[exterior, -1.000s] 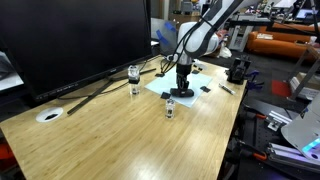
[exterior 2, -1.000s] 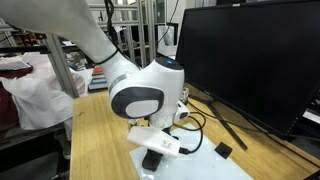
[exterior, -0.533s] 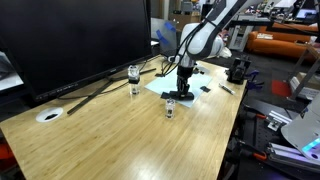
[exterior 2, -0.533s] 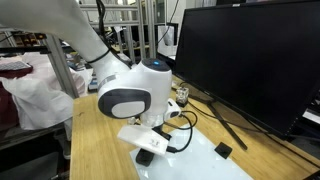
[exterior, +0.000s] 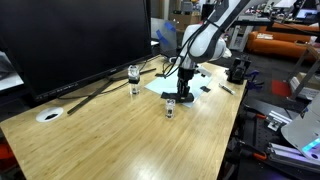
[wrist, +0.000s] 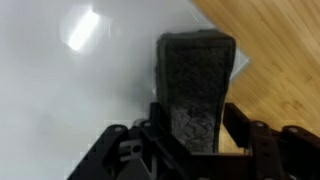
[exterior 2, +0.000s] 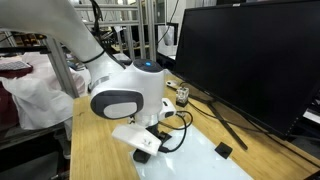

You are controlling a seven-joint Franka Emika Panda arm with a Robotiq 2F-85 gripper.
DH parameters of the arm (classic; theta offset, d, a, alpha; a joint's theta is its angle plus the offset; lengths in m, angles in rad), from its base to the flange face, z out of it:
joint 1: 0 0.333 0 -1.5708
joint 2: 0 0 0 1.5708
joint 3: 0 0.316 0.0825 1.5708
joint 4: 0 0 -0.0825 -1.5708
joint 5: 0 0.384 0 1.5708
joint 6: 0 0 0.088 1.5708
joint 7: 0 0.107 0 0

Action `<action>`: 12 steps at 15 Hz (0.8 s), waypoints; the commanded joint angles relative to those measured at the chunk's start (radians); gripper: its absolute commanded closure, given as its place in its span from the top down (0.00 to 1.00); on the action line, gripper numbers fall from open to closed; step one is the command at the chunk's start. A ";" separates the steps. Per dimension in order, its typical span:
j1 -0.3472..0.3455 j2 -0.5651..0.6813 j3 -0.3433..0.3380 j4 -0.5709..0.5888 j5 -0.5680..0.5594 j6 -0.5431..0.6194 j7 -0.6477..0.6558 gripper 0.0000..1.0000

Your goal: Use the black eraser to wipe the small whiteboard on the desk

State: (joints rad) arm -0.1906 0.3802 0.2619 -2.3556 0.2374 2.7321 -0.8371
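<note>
Two dark fingers of the gripper [wrist: 196,135] are opening to release the black eraser [wrist: 197,70]. The eraser's far end is down on the small whiteboard [wrist: 70,100], close to its edge. Past that edge is the desk [wrist: 285,50]. In an exterior view, a little jar [exterior: 171,108] stands near the board, and a big black screen [exterior: 80,40] stands far behind.

Robotics laboratory. A large dark monitor [exterior: 70,40] stands along the far edge of the wooden surface [exterior: 130,145], trailing cables [exterior: 95,98]. Orange equipment [exterior: 285,42] and metal framing [exterior 2: 150,25] fill the background.
</note>
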 commanded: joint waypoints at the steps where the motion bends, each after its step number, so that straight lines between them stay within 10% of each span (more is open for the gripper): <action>1: 0.008 -0.001 0.011 -0.060 0.044 0.074 0.043 0.97; 12: 0.100 -0.253 -0.146 -0.283 -0.208 0.169 0.338 1.00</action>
State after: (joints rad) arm -0.1013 0.1252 0.1253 -2.6400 0.0281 2.9016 -0.4999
